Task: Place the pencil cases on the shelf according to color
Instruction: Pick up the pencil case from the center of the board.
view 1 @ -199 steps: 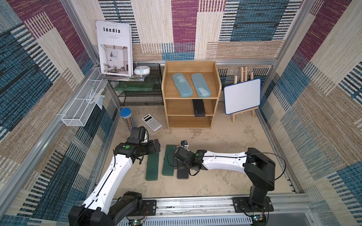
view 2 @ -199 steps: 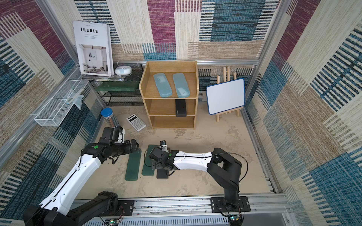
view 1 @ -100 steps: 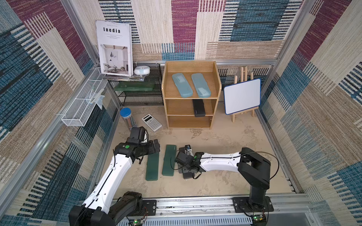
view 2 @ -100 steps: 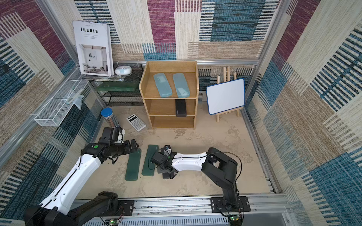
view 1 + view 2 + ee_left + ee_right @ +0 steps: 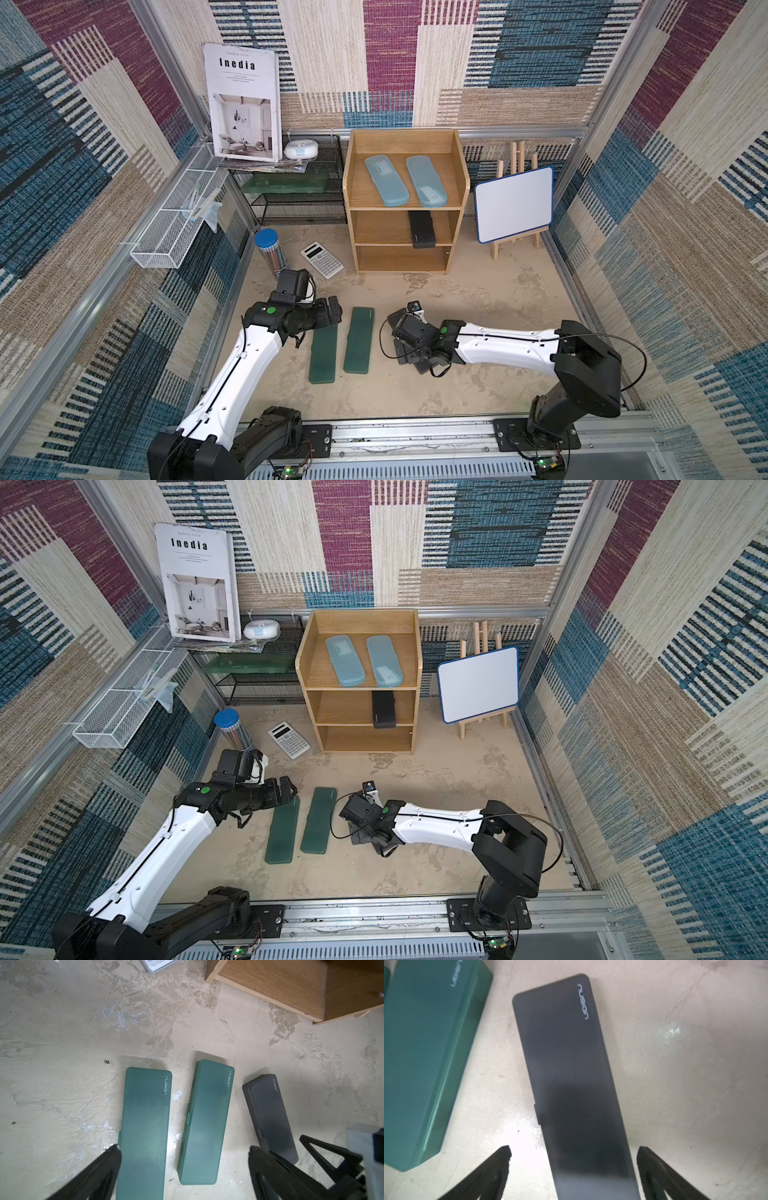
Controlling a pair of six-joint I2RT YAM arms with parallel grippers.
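Right wrist view, dead centre: you have the black pencil case [image 5: 571, 1084], a flat matte slab of smoky plastic with rounded corners. It has a small latch tab on one long edge and "nusign" in pale letters near one end. Your right gripper [image 5: 574, 1152] is spread wide, one black finger on either side of that case. Bare desk shows in both gaps, and nothing is gripped.

The case lies flat on the desk [image 5: 478, 299], a sandy, mottled, plaster-like surface. Just beside it are the inner green case [image 5: 359, 340] and the outer green case [image 5: 323, 353]. They have the same shape in frosted dark green plastic, and the left wrist view shows the same "nusign" mark.

Your left gripper [image 5: 186, 1151] gapes wide too and is empty. In its wrist view one fingertip lines up with the outer green case's latch edge, but it is well above the case and doesn't touch it.

At the back is the shelf [image 5: 350, 232], light-brown grained wood with raised side panels. Two translucent light blue cases [image 5: 385, 180] [image 5: 426, 180] lie side by side on top. A second black case [image 5: 422, 228] sits on the middle tier. The propped magazine [image 5: 243, 102] reads "Inedia".
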